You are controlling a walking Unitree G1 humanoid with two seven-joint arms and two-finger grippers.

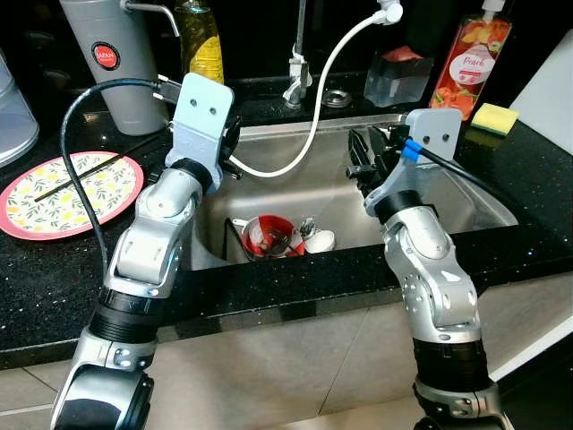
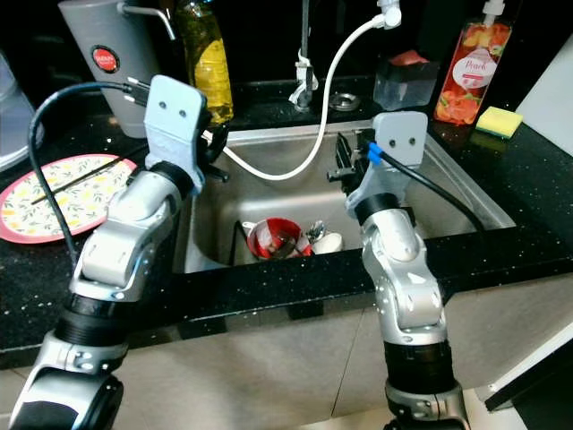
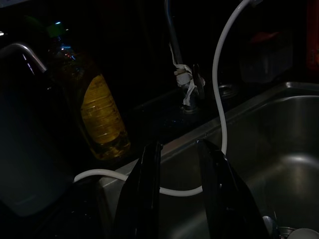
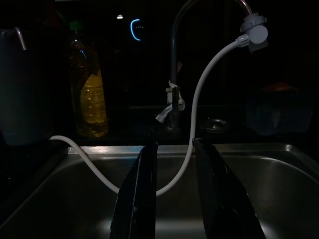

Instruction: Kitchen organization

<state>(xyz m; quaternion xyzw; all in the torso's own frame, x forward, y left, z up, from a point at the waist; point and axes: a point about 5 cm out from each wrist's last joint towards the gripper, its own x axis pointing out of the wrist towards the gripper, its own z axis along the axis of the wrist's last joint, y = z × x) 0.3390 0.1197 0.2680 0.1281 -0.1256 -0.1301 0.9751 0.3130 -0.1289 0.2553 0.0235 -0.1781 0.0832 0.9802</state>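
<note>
While both silver arms reach forward over the edge of the black speckled stone counter (image 1: 54, 287), neither carries anything: the left gripper (image 3: 178, 189) hovers above the left rim of the stainless steel sink (image 1: 483, 202) with its two black fingers parted and nothing between them, and the right gripper (image 4: 173, 186) hangs over the right half of the basin in the same empty, parted stance. That posture reads as a survey before a pick, since the likely things to tidy lie low in the sink: a red bowl (image 1: 269, 237) holding metal cutlery, with a small white dish (image 1: 320, 240) just beside it. A white flexible hose (image 1: 313, 116) droops from the tall metal tap into the basin (it could snag a descending arm). On the counter to the left rests a pink-rimmed plate with a lemon pattern (image 1: 67, 193), black chopsticks across it; behind stand a bottle of yellow oil (image 1: 201, 40) and a grey plastic jug (image 1: 121, 63), and a yellow sponge (image 1: 494, 117) lies at the right.
</note>
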